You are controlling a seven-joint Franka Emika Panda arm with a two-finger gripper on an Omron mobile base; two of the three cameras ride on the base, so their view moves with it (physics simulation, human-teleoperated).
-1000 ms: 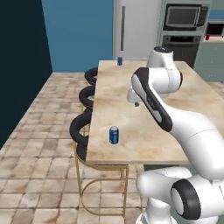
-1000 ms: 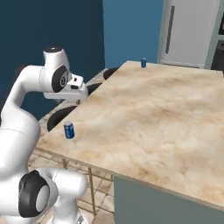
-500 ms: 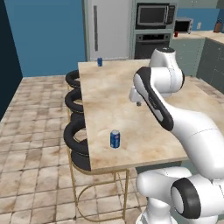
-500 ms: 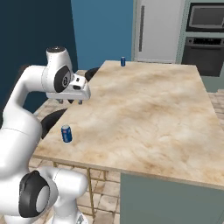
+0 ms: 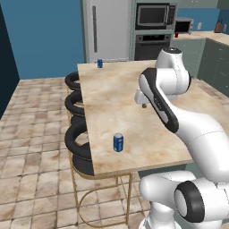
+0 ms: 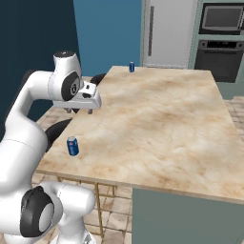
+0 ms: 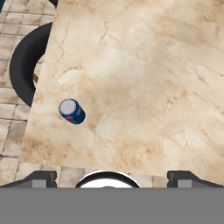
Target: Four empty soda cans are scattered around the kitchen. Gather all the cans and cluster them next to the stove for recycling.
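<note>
A blue soda can [image 5: 118,142] stands upright near the front left corner of the marble island [image 5: 134,116]. It also shows in the right base view [image 6: 72,146] and, from above, in the hand view [image 7: 71,111]. A second blue can [image 5: 99,63] stands at the island's far left end [image 6: 131,67]. My gripper [image 5: 143,103] hangs high near the island's front edge, to the right of the near can [image 6: 80,110]. It is open and holds nothing [image 7: 114,178]. The stove is out of view.
Three black round stools [image 5: 79,142] line the island's left side. A steel fridge [image 5: 109,29], a built-in oven [image 5: 154,45] and a microwave [image 5: 154,15] stand behind the island. A small red object [image 5: 177,34], too small to identify, sits on the back right counter. Tiled floor lies to the left.
The whole picture has shifted in both base views, so the camera has moved with the base; the island now sits more centred. The cans stay put and the gripper stays open.
</note>
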